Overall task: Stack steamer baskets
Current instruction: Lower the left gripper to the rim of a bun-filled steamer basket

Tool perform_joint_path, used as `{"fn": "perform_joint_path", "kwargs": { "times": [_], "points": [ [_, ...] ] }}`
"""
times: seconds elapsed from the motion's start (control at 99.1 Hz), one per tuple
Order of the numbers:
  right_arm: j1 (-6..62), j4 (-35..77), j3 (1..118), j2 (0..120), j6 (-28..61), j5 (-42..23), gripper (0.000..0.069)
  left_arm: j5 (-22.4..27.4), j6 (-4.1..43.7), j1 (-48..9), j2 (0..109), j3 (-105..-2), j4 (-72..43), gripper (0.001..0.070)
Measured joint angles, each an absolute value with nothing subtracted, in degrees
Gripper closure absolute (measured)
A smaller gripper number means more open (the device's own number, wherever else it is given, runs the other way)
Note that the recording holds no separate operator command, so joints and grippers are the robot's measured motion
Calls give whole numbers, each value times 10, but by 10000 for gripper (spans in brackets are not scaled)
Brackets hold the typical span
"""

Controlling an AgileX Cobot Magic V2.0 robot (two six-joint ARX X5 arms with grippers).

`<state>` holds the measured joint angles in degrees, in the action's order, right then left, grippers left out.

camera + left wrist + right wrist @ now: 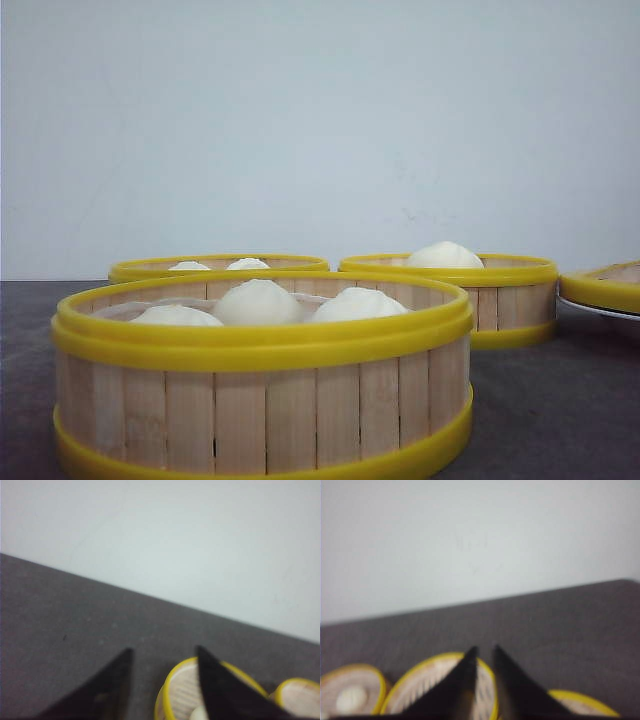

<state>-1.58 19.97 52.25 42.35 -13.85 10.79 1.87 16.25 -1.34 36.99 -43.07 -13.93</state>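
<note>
Our left gripper [162, 655] hangs above the dark table [60, 615] with its two black fingers [107, 687] spread wide, nothing between them. Our right gripper [484, 651] has its fingers [512, 690] drawn close, only a thin gap between the tips, and we see nothing caught there.

From the front we count four steamer baskets, none stacked. The nearest basket [260, 400] fills the foreground and holds three white buns [258, 300]. It hides most of the far left basket [218, 265], where two bun tops [247, 264] peek over the rim. The far right basket [460, 290] stands just behind and to the right, with one bun [443, 255] inside. A fourth basket [605, 285] is cut off at the right edge and seems to rest on a white plate [595, 310]. A pale wall [320, 120] closes the scene.

Neither arm appears in the front view. Both wrist cameras look down at a slant over the table edge toward the wall, with yellow rims [172, 680] partly covered by the fingers; those views are blurred, so we cannot match them to particular baskets.
</note>
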Motion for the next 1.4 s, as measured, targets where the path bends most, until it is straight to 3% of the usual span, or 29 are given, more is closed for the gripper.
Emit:
{"fn": "perform_joint_path", "kwargs": {
  "times": [0.121,0.232,0.525,0.847,1.241,1.311,1.402],
  "points": [
    [-10,215,526,458,-133,128,324,24,144,-29,431,-448,-142,369],
    [-3,214,526,463,-133,137,253,29,131,-51,492,-468,-142,362],
    [5,194,526,462,-133,139,238,29,98,-107,726,-608,-197,360],
    [24,194,526,462,-133,139,238,29,86,-112,980,-809,-345,360],
    [24,194,526,462,-128,139,238,22,86,-112,1110,-858,-412,361],
    [24,194,526,462,-125,139,238,14,86,-112,1110,-858,-411,391],
    [24,194,526,462,-122,139,238,13,86,-112,1110,-858,-408,487]
  ]
}}
